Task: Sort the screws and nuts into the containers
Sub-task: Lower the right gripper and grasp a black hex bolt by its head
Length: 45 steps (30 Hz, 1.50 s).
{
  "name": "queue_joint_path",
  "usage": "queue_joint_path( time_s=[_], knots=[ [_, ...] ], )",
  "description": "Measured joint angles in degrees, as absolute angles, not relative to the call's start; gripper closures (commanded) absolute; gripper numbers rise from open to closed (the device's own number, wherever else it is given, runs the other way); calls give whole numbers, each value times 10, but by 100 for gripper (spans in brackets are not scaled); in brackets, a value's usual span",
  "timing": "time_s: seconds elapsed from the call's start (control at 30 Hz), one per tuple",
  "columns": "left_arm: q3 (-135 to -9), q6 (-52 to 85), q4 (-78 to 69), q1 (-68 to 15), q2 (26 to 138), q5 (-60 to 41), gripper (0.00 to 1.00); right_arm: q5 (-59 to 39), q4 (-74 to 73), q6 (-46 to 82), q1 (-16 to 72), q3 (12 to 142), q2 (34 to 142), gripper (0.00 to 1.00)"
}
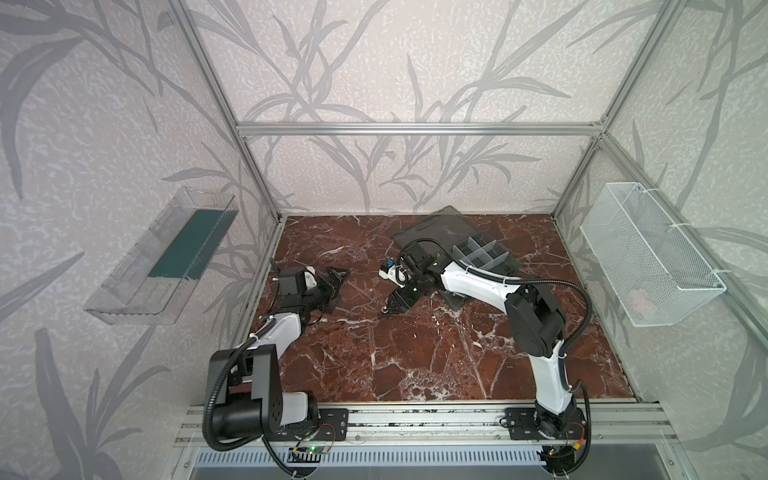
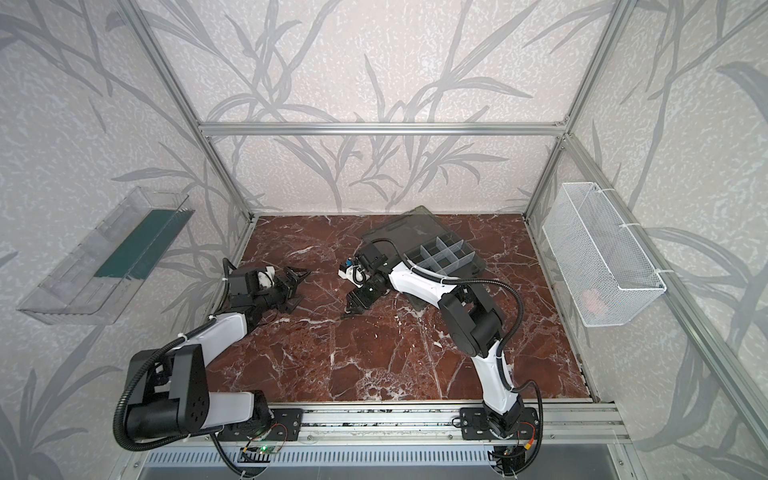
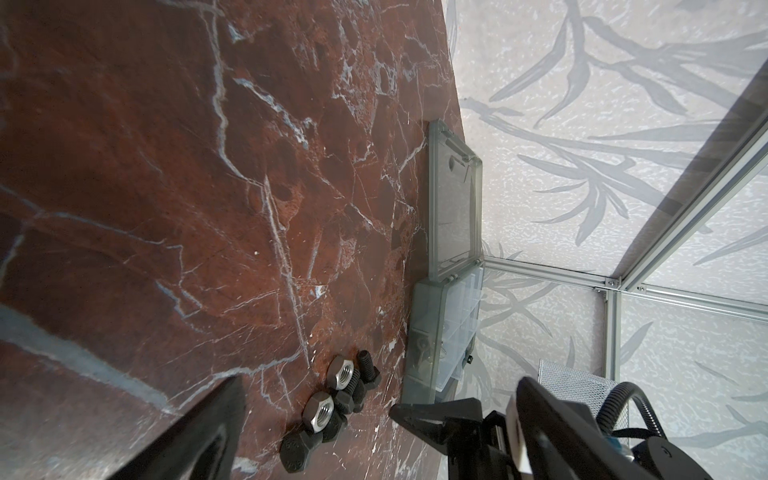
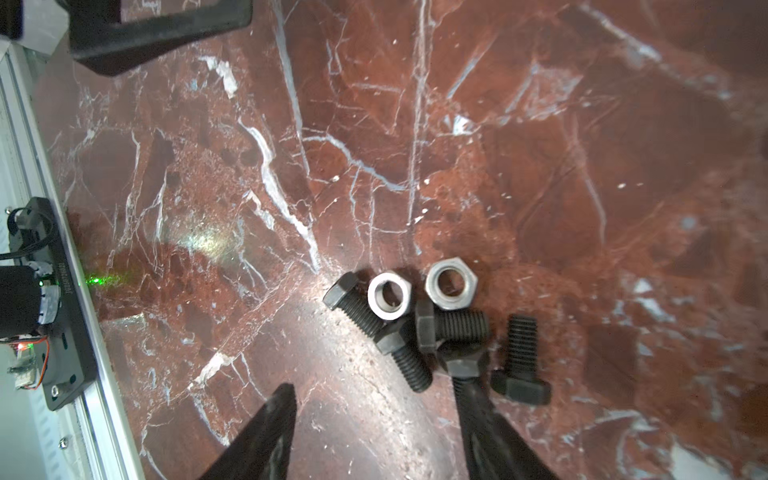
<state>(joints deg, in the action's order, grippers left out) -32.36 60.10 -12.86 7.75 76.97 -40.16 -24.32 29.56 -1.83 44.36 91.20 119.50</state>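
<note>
Here, the right gripper [image 4: 374, 384], jaws half-spread and empty, bracketed black hex-head steel screws [image 4: 457, 326], presumably to pinch one; left gripper [image 1: 336, 291] stood wide open.

No legible text or markings.

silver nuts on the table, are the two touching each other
Apart. The right wrist view shows a clear gap between one nut and the other nut, side by side.
</note>
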Motion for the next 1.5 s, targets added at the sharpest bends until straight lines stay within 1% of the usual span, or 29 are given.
queue_joint_path(
  time_s=[0.33,0.53,0.87,1.07,1.17,1.23,1.27,1.33,1.47,1.5],
  knots=[
    [-316,602,-132,83,770,-404,1,-240,271,-34,482,906,1219,40],
    [-313,602,-135,90,770,-406,1,-223,270,-53,504,930,1249,41],
    [-312,602,-138,96,770,-408,0,-202,270,-73,511,951,1265,42],
    [-307,602,-138,98,770,-410,0,-191,275,-91,516,985,1301,42],
    [-306,602,-138,99,770,-411,0,-185,277,-98,517,988,1302,43],
    [-306,602,-138,99,770,-411,1,-183,277,-101,518,988,1302,44],
    [-306,602,-138,99,770,-411,1,-183,277,-102,519,988,1302,46],
    [-306,602,-138,99,770,-412,1,-180,277,-105,519,988,1302,54],
    [-306,602,-138,100,770,-414,1,-170,282,-106,519,989,1303,78],
    [-306,602,-138,100,770,-415,1,-166,284,-106,519,989,1303,83]
  ],
)
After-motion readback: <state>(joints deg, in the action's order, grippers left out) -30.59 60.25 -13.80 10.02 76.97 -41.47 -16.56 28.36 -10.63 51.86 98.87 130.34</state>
